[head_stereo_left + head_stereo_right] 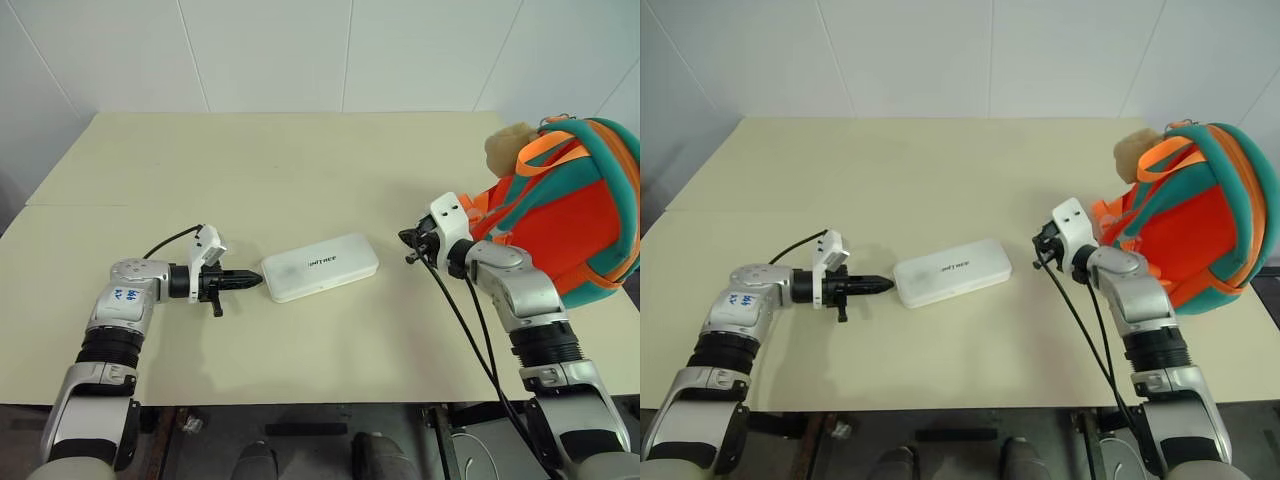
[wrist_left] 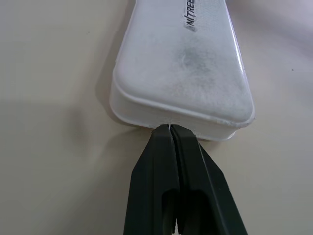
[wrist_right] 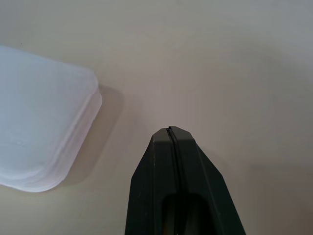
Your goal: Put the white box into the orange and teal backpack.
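Partly cropped, orange and teal backpack [image 1: 560,215] overruns the frame edge.

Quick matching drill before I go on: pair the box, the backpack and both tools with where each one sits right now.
Things:
1. white box
2. orange and teal backpack
3. left tool
4. right tool

Places:
A. table's right edge, beside the right arm
B. shut, tip at the box's left end
C. flat on the table, between the two tools
D. shut, apart from the box's right end

Pairs: 1-C, 2-A, 3-B, 4-D
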`<action>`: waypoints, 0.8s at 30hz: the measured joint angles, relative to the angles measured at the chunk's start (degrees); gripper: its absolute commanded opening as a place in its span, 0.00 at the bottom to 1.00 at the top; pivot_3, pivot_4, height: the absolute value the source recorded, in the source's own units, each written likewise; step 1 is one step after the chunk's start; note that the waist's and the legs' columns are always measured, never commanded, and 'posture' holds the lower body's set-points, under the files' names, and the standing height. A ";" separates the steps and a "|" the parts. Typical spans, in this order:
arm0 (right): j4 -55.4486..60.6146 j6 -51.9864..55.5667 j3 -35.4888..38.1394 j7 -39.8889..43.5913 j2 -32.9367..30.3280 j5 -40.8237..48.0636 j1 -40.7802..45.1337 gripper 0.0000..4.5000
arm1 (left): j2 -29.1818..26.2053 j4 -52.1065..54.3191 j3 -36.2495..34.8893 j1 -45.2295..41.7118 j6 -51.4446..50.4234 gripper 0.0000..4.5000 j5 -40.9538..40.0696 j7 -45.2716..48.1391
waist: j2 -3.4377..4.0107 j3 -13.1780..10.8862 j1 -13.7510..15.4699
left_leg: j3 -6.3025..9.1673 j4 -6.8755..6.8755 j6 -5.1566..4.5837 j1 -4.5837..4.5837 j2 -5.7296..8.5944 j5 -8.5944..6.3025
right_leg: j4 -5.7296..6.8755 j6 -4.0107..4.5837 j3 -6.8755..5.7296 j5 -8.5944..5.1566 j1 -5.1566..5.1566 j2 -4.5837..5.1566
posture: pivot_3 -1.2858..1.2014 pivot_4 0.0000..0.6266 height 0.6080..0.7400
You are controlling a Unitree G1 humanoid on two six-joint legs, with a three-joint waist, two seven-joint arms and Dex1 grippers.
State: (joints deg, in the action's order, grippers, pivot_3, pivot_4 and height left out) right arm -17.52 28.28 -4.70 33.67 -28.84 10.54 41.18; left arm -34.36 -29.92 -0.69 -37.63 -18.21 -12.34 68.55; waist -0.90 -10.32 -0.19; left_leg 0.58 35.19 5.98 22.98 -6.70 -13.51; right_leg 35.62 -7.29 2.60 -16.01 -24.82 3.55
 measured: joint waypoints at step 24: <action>6.27 3.35 -2.25 4.10 3.02 -1.33 -2.13 0.00 | 0.65 1.14 -0.36 1.30 0.19 0.01 -1.20 -0.90 | 0.00 0.00 -0.01 | 0.00 0.00 0.01 -0.02 0.00 0.00 | 0.04 0.00 0.00 0.02 -0.01 0.01 | 0.52 0.24 1.00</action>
State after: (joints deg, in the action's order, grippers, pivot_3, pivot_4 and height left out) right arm -11.25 31.63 -6.95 37.77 -25.82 9.21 39.04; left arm -33.71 -28.78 -1.05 -36.33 -18.02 -13.54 67.65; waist -0.90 -10.32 -0.20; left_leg 0.57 35.19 5.99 22.97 -6.70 -13.51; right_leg 35.66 -7.29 2.61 -15.99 -24.83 3.56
